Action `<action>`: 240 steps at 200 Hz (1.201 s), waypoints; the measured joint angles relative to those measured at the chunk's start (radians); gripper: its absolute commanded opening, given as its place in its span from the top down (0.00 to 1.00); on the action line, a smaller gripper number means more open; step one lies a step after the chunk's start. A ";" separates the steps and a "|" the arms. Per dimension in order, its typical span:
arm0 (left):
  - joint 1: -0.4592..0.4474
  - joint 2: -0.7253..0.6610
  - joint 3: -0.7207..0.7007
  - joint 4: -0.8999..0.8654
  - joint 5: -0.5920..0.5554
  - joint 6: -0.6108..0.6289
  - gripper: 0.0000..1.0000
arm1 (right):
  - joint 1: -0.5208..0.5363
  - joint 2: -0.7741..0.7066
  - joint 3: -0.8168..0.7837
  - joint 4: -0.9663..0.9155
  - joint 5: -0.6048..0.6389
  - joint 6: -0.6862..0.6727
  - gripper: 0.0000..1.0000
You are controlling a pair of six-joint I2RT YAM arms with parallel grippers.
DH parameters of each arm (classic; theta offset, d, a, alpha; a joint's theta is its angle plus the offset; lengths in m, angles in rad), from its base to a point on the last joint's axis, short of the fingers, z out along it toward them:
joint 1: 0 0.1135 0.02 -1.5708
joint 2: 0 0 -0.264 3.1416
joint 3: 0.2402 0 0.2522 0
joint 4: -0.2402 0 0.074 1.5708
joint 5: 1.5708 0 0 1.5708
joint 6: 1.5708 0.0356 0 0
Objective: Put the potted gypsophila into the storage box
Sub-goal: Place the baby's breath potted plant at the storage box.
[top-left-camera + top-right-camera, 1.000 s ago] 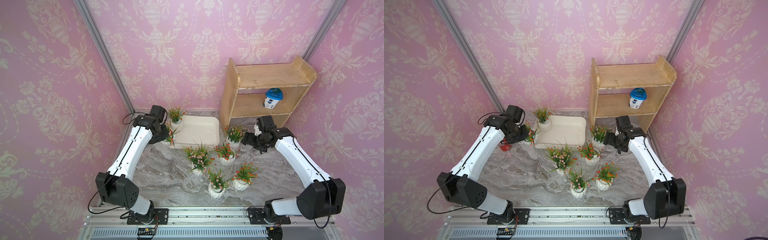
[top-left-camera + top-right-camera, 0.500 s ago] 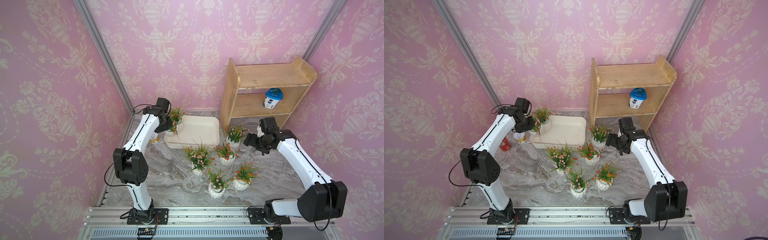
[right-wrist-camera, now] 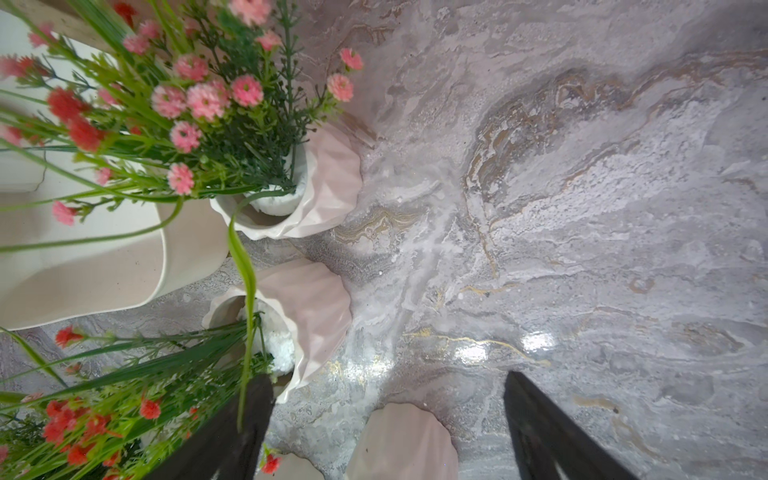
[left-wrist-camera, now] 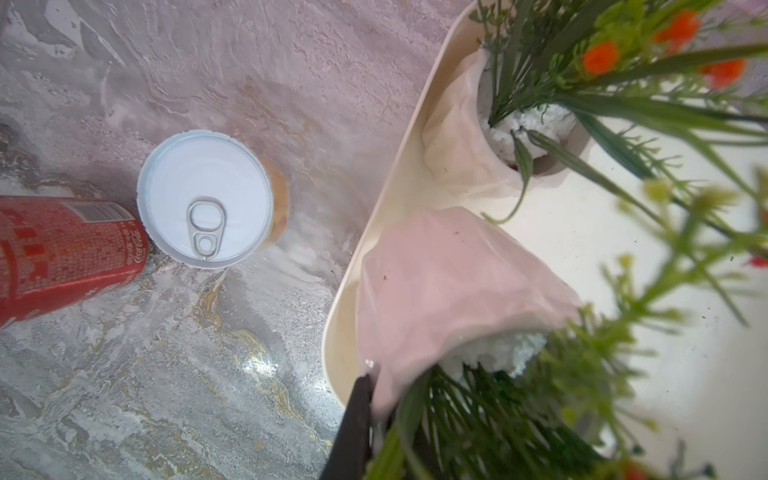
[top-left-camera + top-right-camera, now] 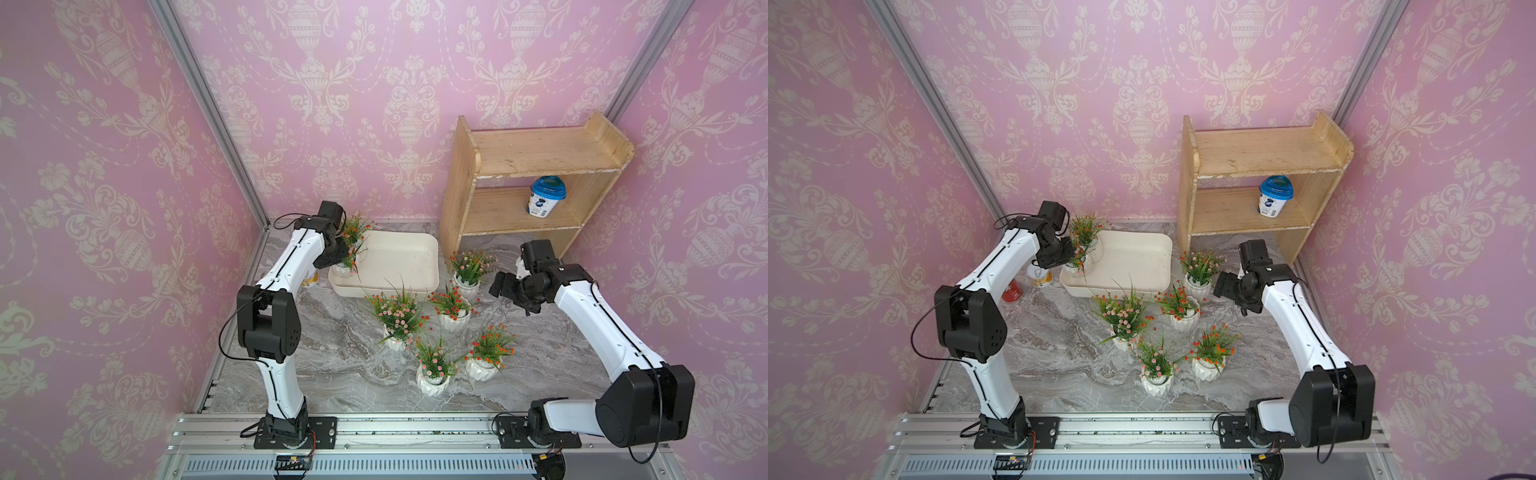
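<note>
Only left-wrist view: left pincer [image 4: 372, 395] clamps potted gypsophila [image 4: 449, 291] inside storage box [image 4: 399, 166] | right pincer [image 3: 386, 384] agape

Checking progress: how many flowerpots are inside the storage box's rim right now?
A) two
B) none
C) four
A: the left wrist view shows a standing pot in a corner of the storage box, and beside it a tilted pot held at its rim by the left pincer.
</note>
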 measured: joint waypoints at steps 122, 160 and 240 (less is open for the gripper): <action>0.000 0.021 -0.116 0.059 0.037 -0.002 1.00 | 0.000 -0.020 -0.015 0.000 0.000 0.000 0.11; 0.000 0.021 -0.151 0.068 0.038 -0.005 1.00 | 0.000 -0.020 -0.015 0.000 0.000 0.000 0.11; 0.002 0.021 -0.168 0.092 0.038 -0.008 1.00 | 0.000 -0.037 -0.026 -0.005 0.000 0.000 0.11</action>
